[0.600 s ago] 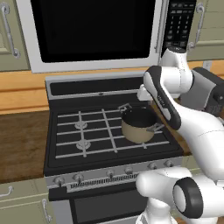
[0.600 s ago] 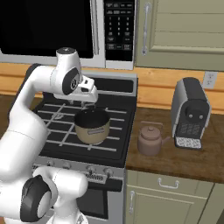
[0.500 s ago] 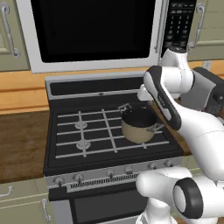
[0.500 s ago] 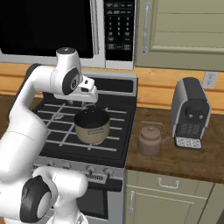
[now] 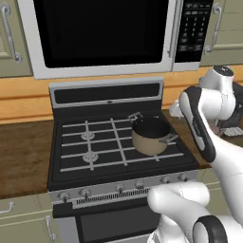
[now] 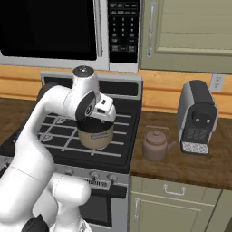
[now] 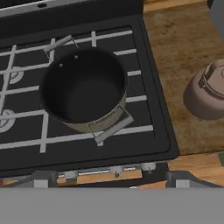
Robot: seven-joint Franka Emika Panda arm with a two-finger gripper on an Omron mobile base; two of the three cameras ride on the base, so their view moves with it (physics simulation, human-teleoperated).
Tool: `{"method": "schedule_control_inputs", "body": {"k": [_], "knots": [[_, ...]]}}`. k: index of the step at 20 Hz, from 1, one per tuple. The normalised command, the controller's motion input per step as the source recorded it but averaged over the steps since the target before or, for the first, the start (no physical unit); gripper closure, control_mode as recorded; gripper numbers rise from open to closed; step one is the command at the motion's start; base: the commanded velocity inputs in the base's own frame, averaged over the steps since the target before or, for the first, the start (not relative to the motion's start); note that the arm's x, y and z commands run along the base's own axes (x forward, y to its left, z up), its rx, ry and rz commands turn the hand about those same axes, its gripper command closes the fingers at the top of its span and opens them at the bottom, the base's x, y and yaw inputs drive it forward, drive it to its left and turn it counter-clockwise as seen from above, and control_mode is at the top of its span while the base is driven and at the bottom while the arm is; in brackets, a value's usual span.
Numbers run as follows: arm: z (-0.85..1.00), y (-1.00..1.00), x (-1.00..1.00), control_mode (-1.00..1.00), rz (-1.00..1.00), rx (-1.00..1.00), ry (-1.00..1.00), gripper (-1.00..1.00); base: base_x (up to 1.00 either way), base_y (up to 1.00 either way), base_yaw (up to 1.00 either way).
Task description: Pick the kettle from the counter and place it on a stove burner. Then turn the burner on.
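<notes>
The copper-brown kettle (image 6: 156, 145) stands upright on the dark wood counter (image 6: 181, 167) just right of the stove; it also sits at the right edge of the hand view (image 7: 208, 94). My gripper (image 7: 111, 178) is open with nothing between its tips, hovering above the stove's front right part. It is over the tan pot (image 6: 95, 135) and left of the kettle. Bare stove burners (image 5: 88, 136) (image 5: 90, 156) lie under the grate bars on the stove's left side, and they are also at the left edge of the hand view.
The tan pot (image 5: 151, 135) (image 7: 83, 89) with dark inside occupies a right-hand burner. A black coffee machine (image 6: 197, 118) stands right of the kettle. The microwave (image 5: 99, 33) hangs over the stove. Knobs (image 5: 85, 192) line the stove's front edge.
The arm has swung to the right and a little lower, carrying the open gripper from above the stove's middle toward the kettle's side. Pot and kettle have not moved.
</notes>
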Motion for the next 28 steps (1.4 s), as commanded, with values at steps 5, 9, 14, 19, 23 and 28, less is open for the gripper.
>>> {"method": "schedule_control_inputs", "body": {"k": [5, 9, 14, 19, 23, 28], "knots": [[-0.14, -0.59, -0.03, -1.00, -0.19, 0.04, -0.09, -1.00, 0.00, 0.00, 0.00], [0.00, -0.39, 0.00, -1.00, -0.27, 0.01, -0.01, -1.00, 0.00, 0.00, 0.00], [0.00, -0.39, 0.03, -1.00, -0.31, 0.00, 0.01, -1.00, 0.00, 0.00, 0.00], [0.00, -0.51, 0.03, -1.00, -0.25, 0.01, 0.02, -1.00, 0.00, 0.00, 0.00], [-0.13, -0.60, 0.00, -1.00, -0.19, 0.04, 0.00, -1.00, 0.00, 0.00, 0.00], [-0.25, -0.50, 0.05, -1.00, -0.18, 0.03, 0.00, -1.00, 0.00, 0.00, 0.00]]}}
